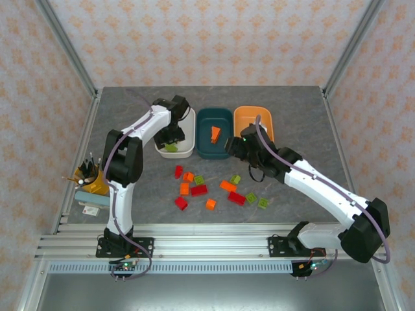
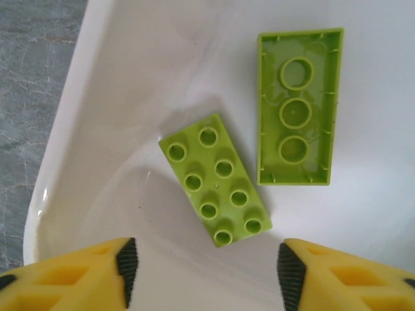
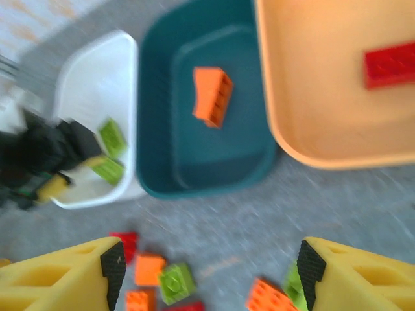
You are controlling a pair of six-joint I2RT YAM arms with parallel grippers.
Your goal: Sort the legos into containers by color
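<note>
Left wrist view has the left gripper (image 2: 207,262), jaws apart and empty, over the white tub (image 2: 97,129), where two lime bricks (image 2: 215,180) lie sorted by color, while the right gripper (image 3: 211,267), likewise apart and empty, hangs right of that tub above the unsorted bricks (image 1: 199,190).

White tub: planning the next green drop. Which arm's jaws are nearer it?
Left. Left arm has its jaws over the white tub; right arm has them by the teal tub.
</note>
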